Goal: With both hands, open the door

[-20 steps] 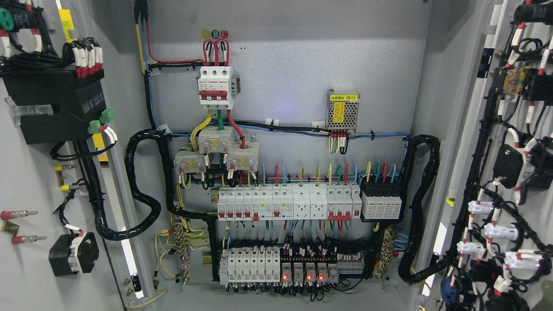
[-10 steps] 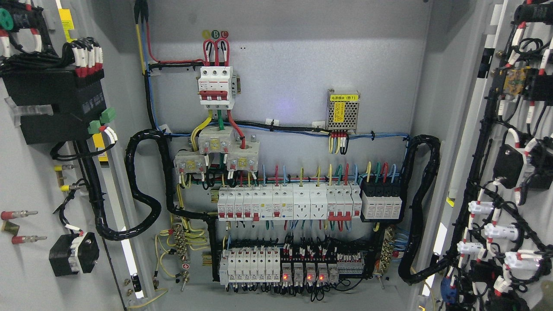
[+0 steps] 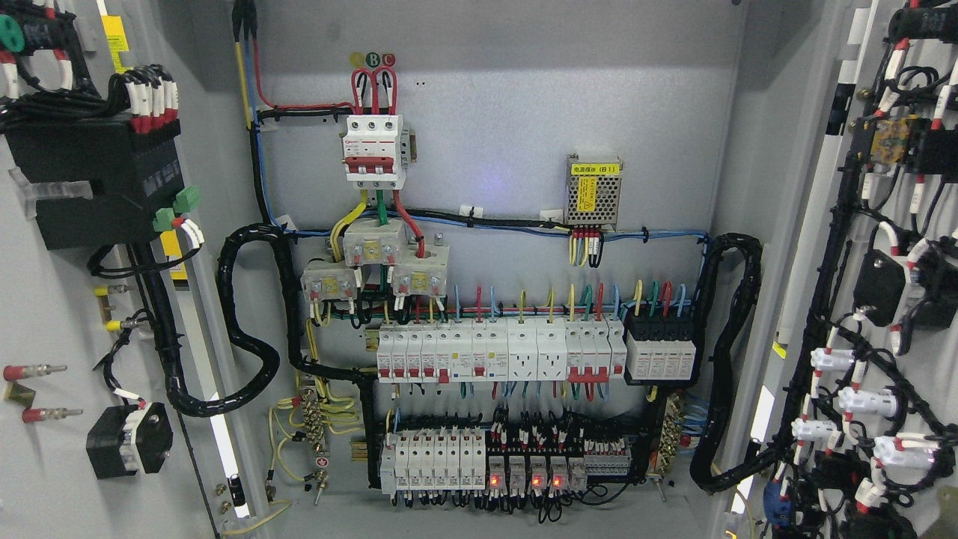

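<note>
Both doors of the grey electrical cabinet stand swung wide. The left door (image 3: 52,314) fills the left edge, its inner face carrying a black module and wired parts. At the right edge the right door (image 3: 846,247) shows its inner face, covered with black cable bundles and white connectors. Between them the cabinet interior (image 3: 509,112) is exposed, with a red-and-white main breaker (image 3: 374,150) at the top. Neither of my hands nor any arm shows in the head view.
Rows of white circuit breakers (image 3: 494,352) and a lower row with red lit indicators (image 3: 524,468) cross the back panel. A small metal power supply (image 3: 593,191) with a yellow label hangs upper right. Thick black conduits (image 3: 247,329) loop from each door into the cabinet.
The left door's parts have shifted very slightly to the right and down in the picture. Everything else looks the same.
</note>
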